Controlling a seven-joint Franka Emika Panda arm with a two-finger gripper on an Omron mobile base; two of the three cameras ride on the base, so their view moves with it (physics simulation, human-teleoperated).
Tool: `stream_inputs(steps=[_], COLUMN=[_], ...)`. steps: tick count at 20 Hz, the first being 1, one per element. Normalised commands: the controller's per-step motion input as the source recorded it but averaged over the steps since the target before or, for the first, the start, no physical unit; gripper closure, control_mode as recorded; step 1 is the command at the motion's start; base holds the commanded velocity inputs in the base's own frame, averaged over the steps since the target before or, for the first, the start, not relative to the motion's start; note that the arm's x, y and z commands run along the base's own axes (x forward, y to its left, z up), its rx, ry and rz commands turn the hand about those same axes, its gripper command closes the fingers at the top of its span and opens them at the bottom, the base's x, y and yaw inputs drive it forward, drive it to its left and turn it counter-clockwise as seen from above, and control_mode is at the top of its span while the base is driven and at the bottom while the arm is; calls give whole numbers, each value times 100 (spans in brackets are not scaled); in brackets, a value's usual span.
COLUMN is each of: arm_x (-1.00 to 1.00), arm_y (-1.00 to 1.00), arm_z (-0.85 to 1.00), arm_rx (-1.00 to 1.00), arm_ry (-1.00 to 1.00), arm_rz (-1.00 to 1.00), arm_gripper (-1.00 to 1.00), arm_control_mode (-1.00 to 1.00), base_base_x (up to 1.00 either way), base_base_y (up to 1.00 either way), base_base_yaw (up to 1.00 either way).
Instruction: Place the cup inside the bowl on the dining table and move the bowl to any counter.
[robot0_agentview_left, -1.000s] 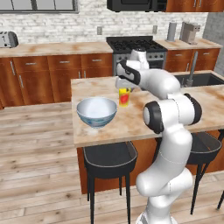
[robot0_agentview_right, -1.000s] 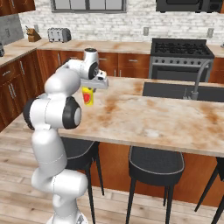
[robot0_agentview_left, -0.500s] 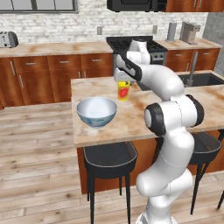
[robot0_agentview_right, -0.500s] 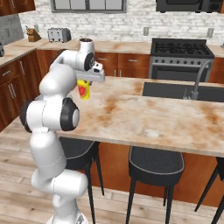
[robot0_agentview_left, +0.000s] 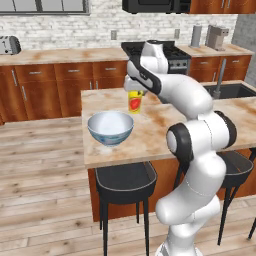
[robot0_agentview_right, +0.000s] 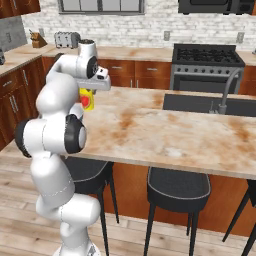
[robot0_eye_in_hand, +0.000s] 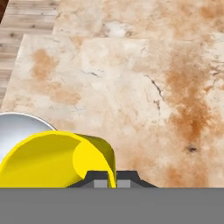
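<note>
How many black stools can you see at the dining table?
3: one below the bowl's end, one behind the arm's base, one cut by the frame edge. Others may be hidden.

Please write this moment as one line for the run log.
phase: carrying | gripper: shut on cup, lifted above dining table | bowl: on table, empty | next: probably lower cup into bowl

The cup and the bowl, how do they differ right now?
The cup is small, yellow with a red patch; the bowl is far wider, white inside and pale blue-grey outside. The cup hangs above the table, held in the tool; the bowl rests on the table with nothing in it. Both are open-topped round vessels, and both are upright.
</note>
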Motion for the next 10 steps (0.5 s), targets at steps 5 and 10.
stream_inputs(steps=[5,10], arm_x=[-5,0], arm_y=[52,48], arm_z=[0,0], arm_rx=[0,0], arm_ry=[0,0], arm_rz=[0,0], arm_gripper=[100,100], arm_control_mode=[-100,-100], base_base_x=[0,0], base_base_y=[0,0], base_base_yaw=[0,0])
